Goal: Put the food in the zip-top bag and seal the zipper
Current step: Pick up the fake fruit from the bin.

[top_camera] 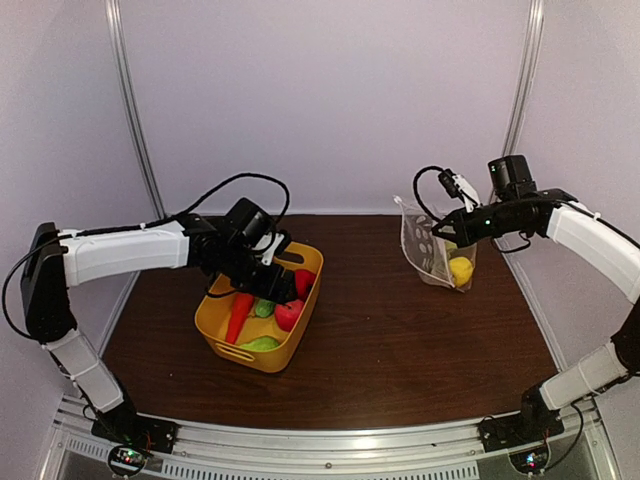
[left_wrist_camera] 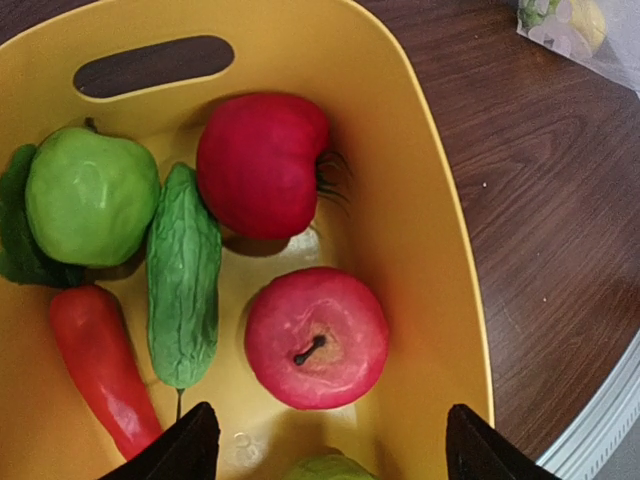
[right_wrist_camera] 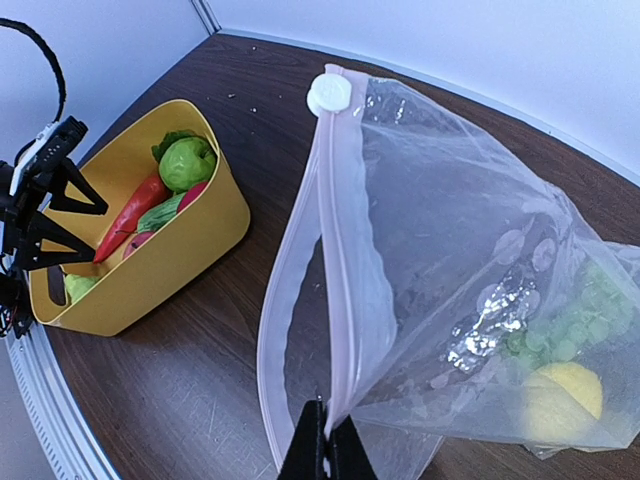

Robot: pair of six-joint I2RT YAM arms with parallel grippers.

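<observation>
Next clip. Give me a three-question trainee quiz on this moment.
1. True or false: the lemon lies inside the zip-top bag.
2. The right end effector is shut on: A the zipper; B a spoon; C nothing.
3. Which end effector hangs open over the yellow tub?
Key: 1 true; 2 A; 3 the left end effector.
</observation>
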